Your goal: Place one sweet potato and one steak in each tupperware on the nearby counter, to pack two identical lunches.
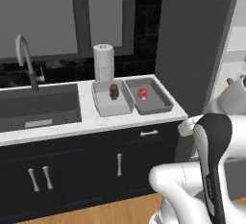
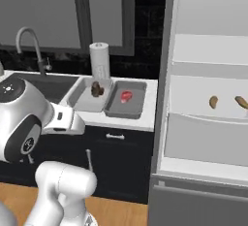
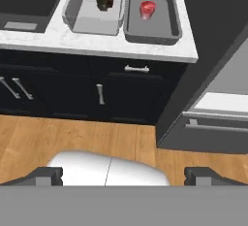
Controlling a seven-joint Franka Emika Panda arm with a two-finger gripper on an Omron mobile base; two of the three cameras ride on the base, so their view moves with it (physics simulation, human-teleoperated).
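On the white marbled counter (image 1: 89,122) two tupperware trays stand side by side. A dark brown lumpy steak (image 1: 114,92) lies in the lighter tray (image 1: 116,106), and a bright red steak (image 1: 143,93) lies in the darker tray (image 1: 157,104) to its right. Two orange-brown sweet potatoes (image 2: 213,102) (image 2: 241,102) rest on a shelf of the open fridge. In the hand view my gripper (image 3: 124,177) is open and holds nothing. It hangs over the wooden floor, well in front of the cabinets, with both trays (image 3: 92,20) (image 3: 155,27) far ahead.
A dark sunken sink (image 1: 38,105) with a curved faucet (image 1: 24,55) lies left of the trays. A paper towel roll (image 1: 104,62) stands behind them. The open fridge (image 2: 203,123) stands to the counter's right, its lower drawer (image 3: 218,128) shut. Navy cabinets (image 1: 72,170) run below.
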